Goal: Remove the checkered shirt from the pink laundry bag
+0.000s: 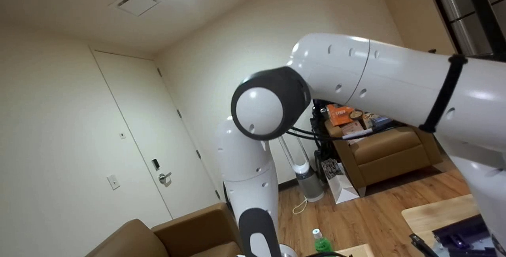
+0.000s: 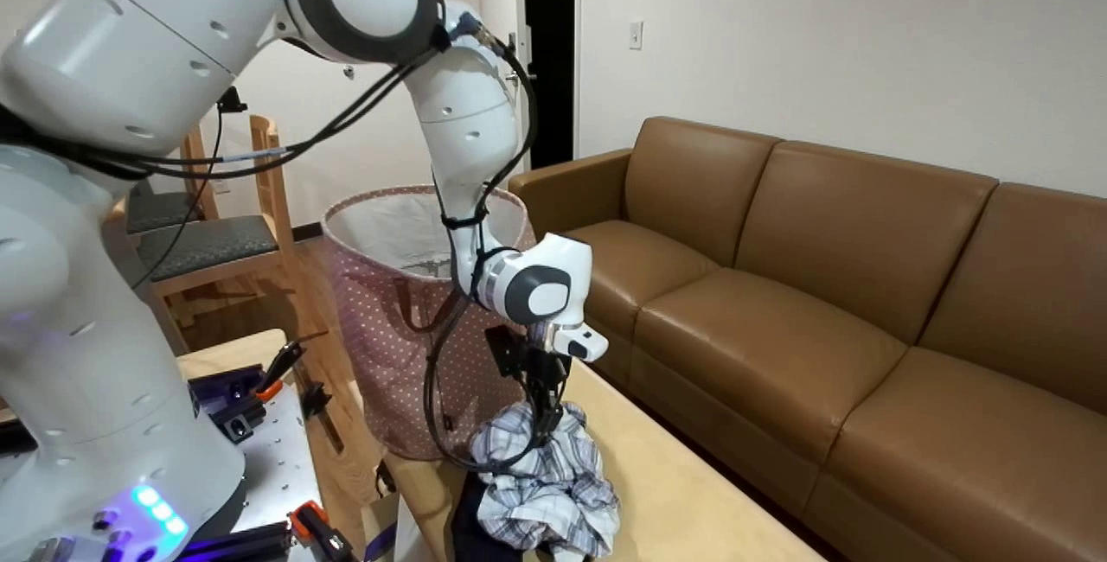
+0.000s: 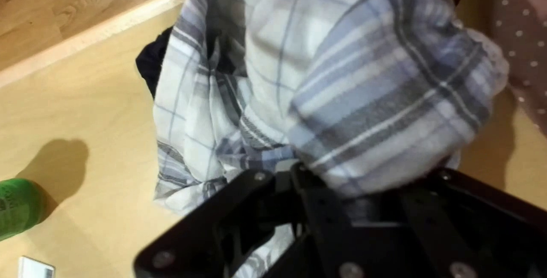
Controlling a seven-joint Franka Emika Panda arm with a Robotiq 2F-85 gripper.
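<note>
Here the tool (image 2: 545,434) is down at the checkered shirt (image 2: 553,497) on the table (image 2: 666,475) beside the pink bag (image 2: 385,363).

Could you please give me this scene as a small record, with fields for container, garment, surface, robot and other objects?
Container: tall, round pink fabric laundry bag with white dots, upright, top open
Garment: white, blue and grey checkered fabric shirt, crumpled, outside the bag
Surface: light wooden table, with a dark cloth partly under the shirt
Robot: black jointed end effector, down at the shirt; whether closed on it, cannot tell
Other objects: green bottle on the table; long brown cushioned sofa beside the table
</note>
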